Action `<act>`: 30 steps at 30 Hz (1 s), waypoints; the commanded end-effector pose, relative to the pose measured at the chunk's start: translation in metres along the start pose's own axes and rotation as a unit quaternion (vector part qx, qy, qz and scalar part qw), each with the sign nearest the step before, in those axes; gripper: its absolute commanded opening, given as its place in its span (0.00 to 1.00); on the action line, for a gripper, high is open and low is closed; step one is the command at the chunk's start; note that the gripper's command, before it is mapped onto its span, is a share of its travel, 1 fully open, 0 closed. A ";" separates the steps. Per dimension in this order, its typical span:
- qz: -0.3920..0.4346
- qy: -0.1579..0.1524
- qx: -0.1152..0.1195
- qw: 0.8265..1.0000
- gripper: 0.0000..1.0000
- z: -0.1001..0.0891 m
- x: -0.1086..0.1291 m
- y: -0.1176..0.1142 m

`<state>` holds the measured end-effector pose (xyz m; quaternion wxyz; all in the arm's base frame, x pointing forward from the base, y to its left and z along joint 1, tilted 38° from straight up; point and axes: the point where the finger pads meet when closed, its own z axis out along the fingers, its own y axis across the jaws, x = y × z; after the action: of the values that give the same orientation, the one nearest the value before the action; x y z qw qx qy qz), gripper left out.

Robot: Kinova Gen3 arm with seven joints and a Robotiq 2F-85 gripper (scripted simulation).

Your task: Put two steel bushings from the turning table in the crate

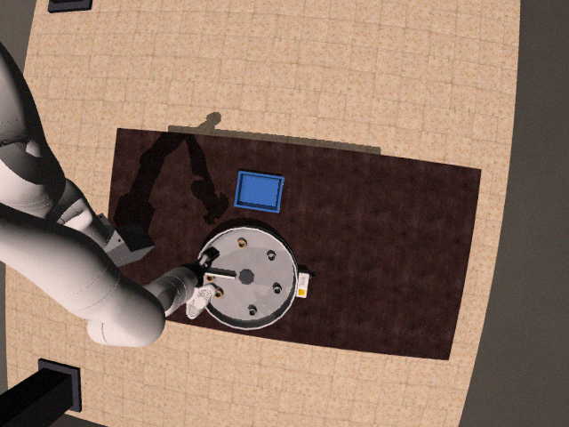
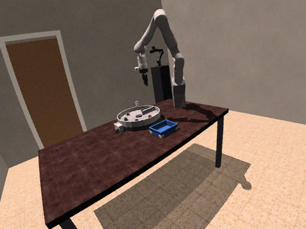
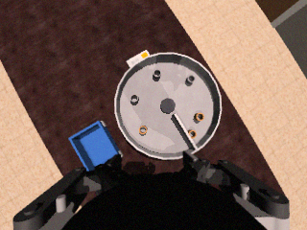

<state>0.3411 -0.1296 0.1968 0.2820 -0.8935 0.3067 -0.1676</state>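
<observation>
A dark brown table (image 2: 102,164) on black legs is standing on a tan tiled floor (image 2: 267,168), with grey walls and an orange door (image 2: 45,91) at the left of the exterior view. A black pedestal (image 2: 161,83) is standing behind the table's far end.

The turning table (image 1: 276,317), a round grey dish with a raised rim, is sitting near the middle of the top view. A straight bar (image 3: 183,130) is running from its dark hub (image 3: 167,105) out to the rim, pointing toward the lower right in the wrist view. Three steel bushings (image 3: 156,76) (image 3: 190,80) (image 3: 134,100) are standing upright in the dish's upper half in the wrist view, well apart. Three brass bushings (image 3: 143,129) (image 3: 199,116) (image 3: 192,133) are lying lower, two of them close together to the right of the bar. The blue crate (image 1: 259,190) is sitting just above the dish in the top view, its long side running left to right; nothing is showing in it.

The arm (image 2: 167,37) is rising from a grey block, bending over at the top of the exterior view and dropping the gripper (image 2: 144,79) straight down, high above the dish's far edge. Its fingers are spread fully apart, gripping nothing.
</observation>
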 end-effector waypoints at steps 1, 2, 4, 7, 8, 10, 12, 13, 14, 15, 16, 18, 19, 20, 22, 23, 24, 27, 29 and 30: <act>0.004 0.002 -0.002 1.000 1.00 0.001 0.000 0.005; 0.004 0.002 -0.002 1.000 1.00 0.001 0.000 0.005; 0.000 0.001 0.000 1.000 1.00 0.008 -0.004 0.019; 0.000 0.001 0.000 1.000 1.00 0.021 -0.012 0.047; 0.000 0.001 0.000 1.000 1.00 0.021 -0.012 0.047; 0.000 0.001 0.000 1.000 1.00 0.021 -0.012 0.047; 0.000 0.001 0.000 1.000 1.00 0.021 -0.012 0.047; 0.000 0.001 0.000 1.000 1.00 0.021 -0.012 0.047; 0.000 0.001 0.000 1.000 1.00 0.021 -0.012 0.047; 0.000 0.001 0.000 1.000 1.00 0.021 -0.012 0.047; 0.000 0.001 0.000 1.000 1.00 0.021 -0.012 0.047; 0.000 0.001 0.000 1.000 1.00 0.021 -0.012 0.047; 0.000 0.001 0.000 1.000 1.00 0.021 -0.012 0.047; -0.004 0.000 0.002 1.000 1.00 0.024 -0.013 0.052; -0.005 0.000 0.002 1.000 1.00 0.032 -0.018 0.071; -0.005 0.000 0.002 1.000 1.00 0.036 -0.020 0.080; -0.005 0.000 0.002 1.000 1.00 0.041 -0.022 0.089; -0.005 0.000 0.002 1.000 1.00 0.041 -0.022 0.089; -0.005 0.000 0.002 1.000 1.00 0.041 -0.022 0.089; -0.005 0.000 0.002 1.000 1.00 0.041 -0.022 0.089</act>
<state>0.3077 -0.1547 0.1152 0.2828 -0.8964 0.2940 -0.1734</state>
